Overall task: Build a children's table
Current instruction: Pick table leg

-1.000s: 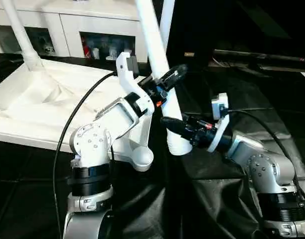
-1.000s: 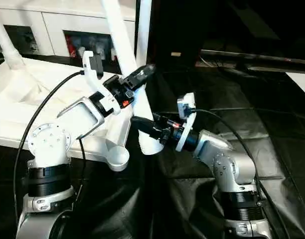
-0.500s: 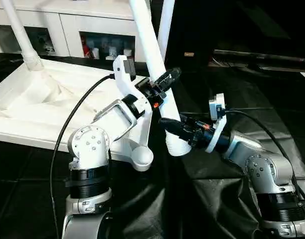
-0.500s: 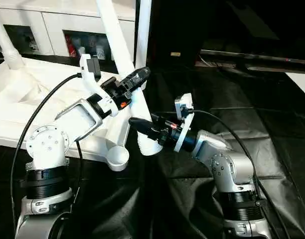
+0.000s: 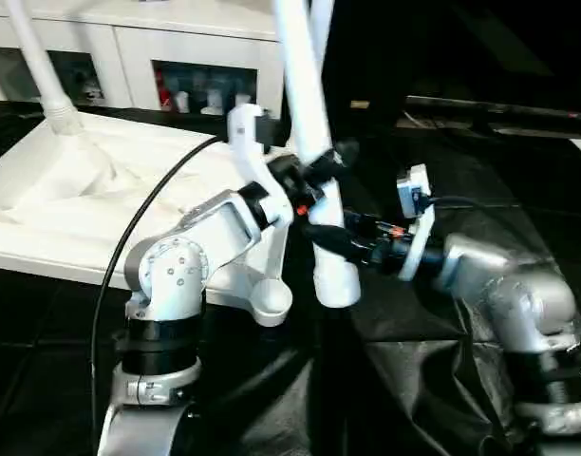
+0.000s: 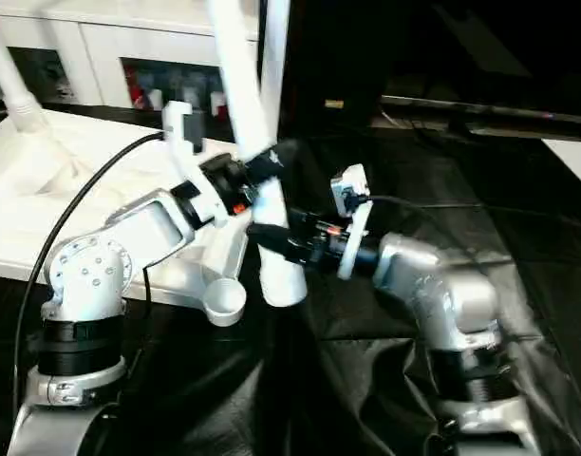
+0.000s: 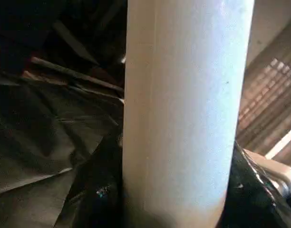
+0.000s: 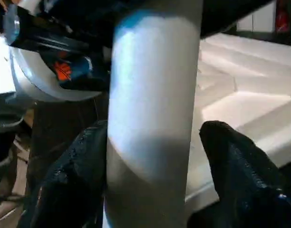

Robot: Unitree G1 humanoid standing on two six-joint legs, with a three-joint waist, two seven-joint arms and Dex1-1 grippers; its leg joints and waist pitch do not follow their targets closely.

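Left claw [image 5: 321,171] clamped on loose leg [image 5: 309,133], leg near upright, right claw [image 5: 327,239] just below it on the same leg, fingers [image 8: 240,161] either side with a gap, tabletop [image 5: 82,199] upside down beside left arm, empty corner socket [image 5: 270,299] beside leg's lower end

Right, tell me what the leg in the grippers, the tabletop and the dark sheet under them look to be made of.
Leg: probably moulded plastic, smooth, uniformly white, with a soft sheen and a tapering round form.
Tabletop: seemingly the same white plastic, with moulded ribs and a rounded corner socket.
Dark sheet: looks like thin black plastic film or coated fabric; it creases and catches glossy highlights. Which one is hard to tell.
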